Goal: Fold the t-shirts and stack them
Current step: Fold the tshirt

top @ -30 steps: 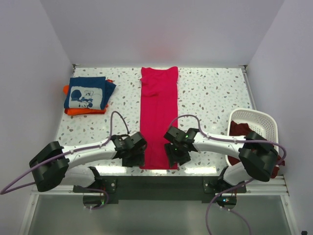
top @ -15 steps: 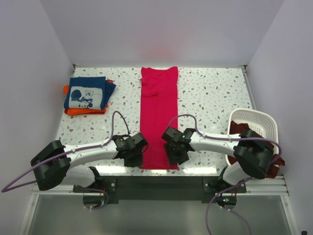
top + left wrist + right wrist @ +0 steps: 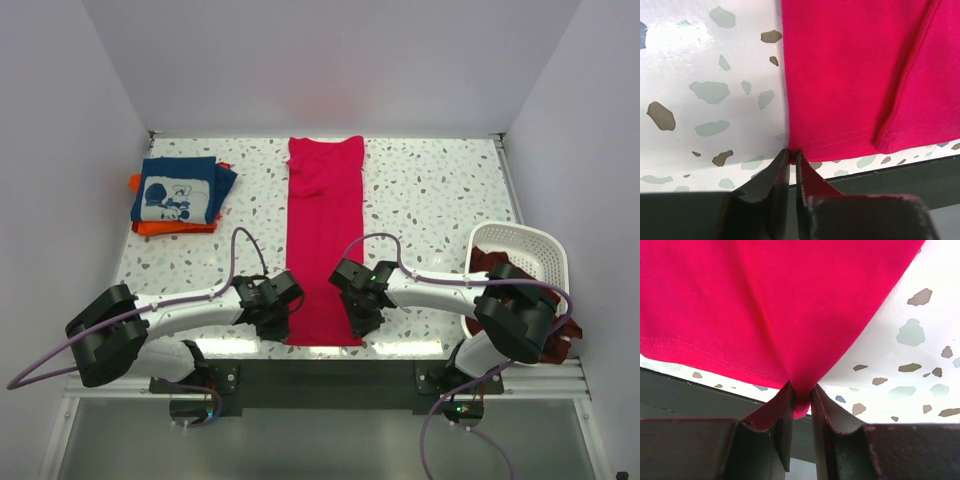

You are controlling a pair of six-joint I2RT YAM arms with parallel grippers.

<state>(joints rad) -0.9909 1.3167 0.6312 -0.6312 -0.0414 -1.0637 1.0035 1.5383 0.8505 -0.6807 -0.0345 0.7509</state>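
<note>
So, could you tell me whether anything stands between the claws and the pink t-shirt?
Nothing visible does: the left claw and right claw pinch the near corners of the pink t-shirt, and nothing lies on it.

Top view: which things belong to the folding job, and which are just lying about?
Job:
pink shirt
navy shirt
orange shirt beneath it
maroon shirt

Lying about:
white basket holding the maroon shirt
speckled table
</note>
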